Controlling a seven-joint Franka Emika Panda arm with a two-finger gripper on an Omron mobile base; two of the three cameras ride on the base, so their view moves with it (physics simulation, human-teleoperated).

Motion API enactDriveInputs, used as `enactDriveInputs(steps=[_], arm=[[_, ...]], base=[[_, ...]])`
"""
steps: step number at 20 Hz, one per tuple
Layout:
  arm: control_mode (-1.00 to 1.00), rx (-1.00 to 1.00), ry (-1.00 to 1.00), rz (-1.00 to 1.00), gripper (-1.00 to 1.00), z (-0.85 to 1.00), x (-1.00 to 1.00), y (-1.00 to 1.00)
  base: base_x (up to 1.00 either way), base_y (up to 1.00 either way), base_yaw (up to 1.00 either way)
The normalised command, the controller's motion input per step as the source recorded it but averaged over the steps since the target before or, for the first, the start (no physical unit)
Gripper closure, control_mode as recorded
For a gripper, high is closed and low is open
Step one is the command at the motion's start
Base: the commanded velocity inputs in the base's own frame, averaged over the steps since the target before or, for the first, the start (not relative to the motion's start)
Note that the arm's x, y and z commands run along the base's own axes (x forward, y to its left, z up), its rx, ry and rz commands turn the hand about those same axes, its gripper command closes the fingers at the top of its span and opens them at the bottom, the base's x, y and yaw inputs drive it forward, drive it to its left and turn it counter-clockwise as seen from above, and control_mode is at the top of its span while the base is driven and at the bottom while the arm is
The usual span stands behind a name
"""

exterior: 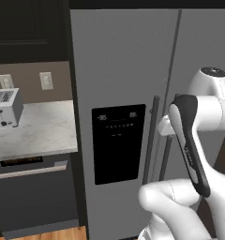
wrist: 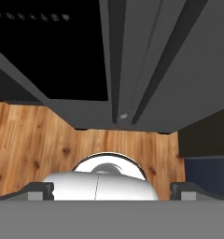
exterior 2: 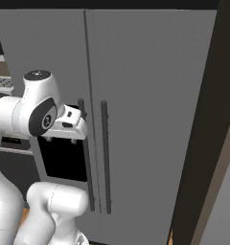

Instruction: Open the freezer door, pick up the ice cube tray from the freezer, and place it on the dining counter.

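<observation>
In the left base view, a silver toaster sits on the small marble worktop well to the left of the freezer door, under two wall sockets, with a dark oven front below the worktop. The freezer door is shut, flush with the plain grey door to its right; its black dispenser panel sits at mid height and its dark vertical bar handle runs down the door's right edge, just beside the seam. The white arm rises from the lower right, its elbow bulging low in front of the freezer door's bottom corner, then bends up and back so that the forearm with its dark stripe stands nearly upright in front of the plain door, and the wrist turns left toward the handle at about the panel's upper edge. In the right base view the gripper lies just beside the freezer door's handle, at the level of the panel's top, with the second door's handle just right of it; contact cannot be told. In the hand view the camera looks down along the door toward the wooden floor, with the two handles running away from it, and the finger tips stand far apart at the bottom corners: the jaws are spread wide with nothing between them.
</observation>
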Motion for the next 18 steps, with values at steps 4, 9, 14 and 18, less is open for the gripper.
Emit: enactDriveInputs(steps=[4, 9, 14, 18], arm=[[1.00, 0.00, 0.00, 0.00, -1.00, 0.00, -0.05, -0.05], [1.00, 0.00, 0.00, 0.00, -1.00, 0.00, 0.00, 0.00], [1.00, 0.00, 0.00, 0.00, -1.00, 0.00, 0.00, 0.00], [1.00, 0.00, 0.00, 0.00, -1.00, 0.00, 0.00, 0.00]], base=[[-0.03, -0.03, 0.00], [-0.08, -0.37, 0.00], [0.00, -0.54, 0.00], [0.00, -0.51, 0.00]])
